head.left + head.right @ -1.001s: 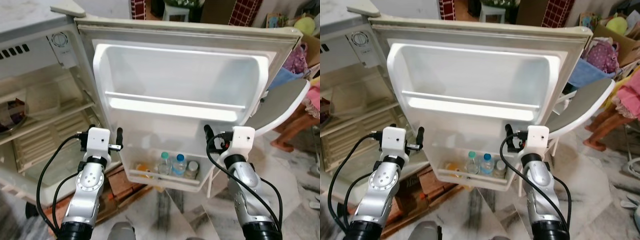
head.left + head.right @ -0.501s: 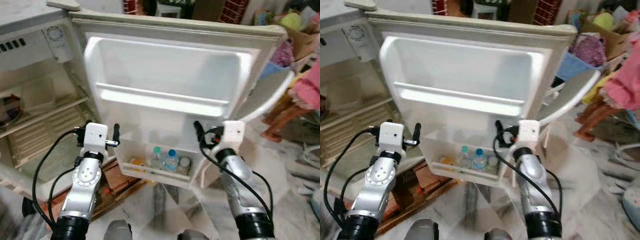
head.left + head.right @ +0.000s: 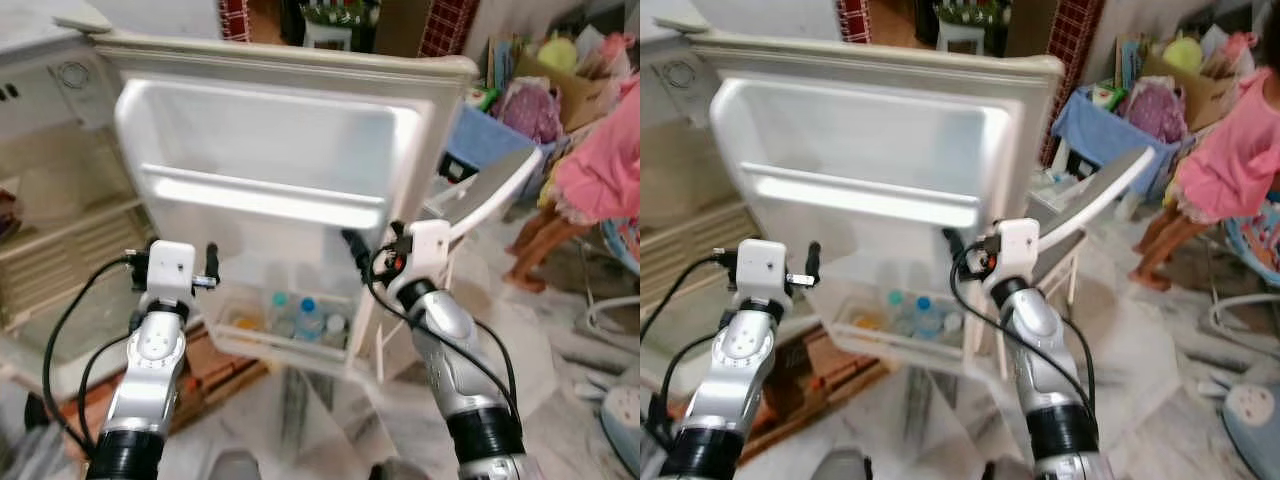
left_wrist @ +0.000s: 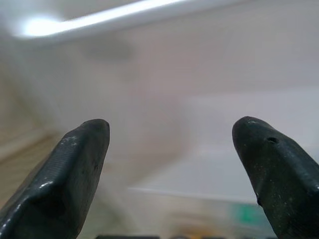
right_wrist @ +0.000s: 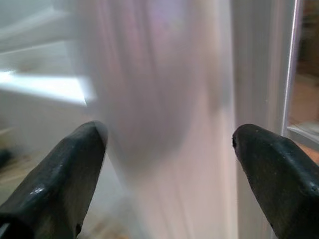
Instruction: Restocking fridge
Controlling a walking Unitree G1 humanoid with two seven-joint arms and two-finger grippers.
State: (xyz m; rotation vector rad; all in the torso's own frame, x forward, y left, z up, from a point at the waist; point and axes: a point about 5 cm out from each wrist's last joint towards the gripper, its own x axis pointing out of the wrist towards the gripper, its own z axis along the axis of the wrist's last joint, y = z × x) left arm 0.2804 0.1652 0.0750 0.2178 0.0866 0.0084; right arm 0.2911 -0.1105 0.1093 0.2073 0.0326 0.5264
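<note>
Before the robot stands the open fridge door point(image 3: 270, 130), its inner face turned toward the camera: glossy white moulded plastic with rounded corners, a deep recessed upper bay, and a bright horizontal rail point(image 3: 262, 196) across the middle. The door's outer rim is a duller cream. Low down, the bottom door shelf point(image 3: 285, 345) is a shallow white tray holding a few small bottles point(image 3: 300, 318) with blue and teal caps standing upright side by side, and something orange-yellow at the left end; blur hides finer detail. To the robot's left the fridge cabinet point(image 3: 55, 230) is open, with pale ribbed shelves and a round dial high on its wall.

The left hand point(image 3: 205, 268) is raised in front of the door's lower left part, its two black fingers spread and holding nothing, as the left wrist view shows. The right hand point(image 3: 355, 250) is lifted near the door's free edge, fingers likewise parted and empty, the door edge point(image 5: 164, 119) seen between them.

Behind the door stand a grey-and-white plastic chair point(image 3: 490, 185) and a person in pink point(image 3: 600, 170).
</note>
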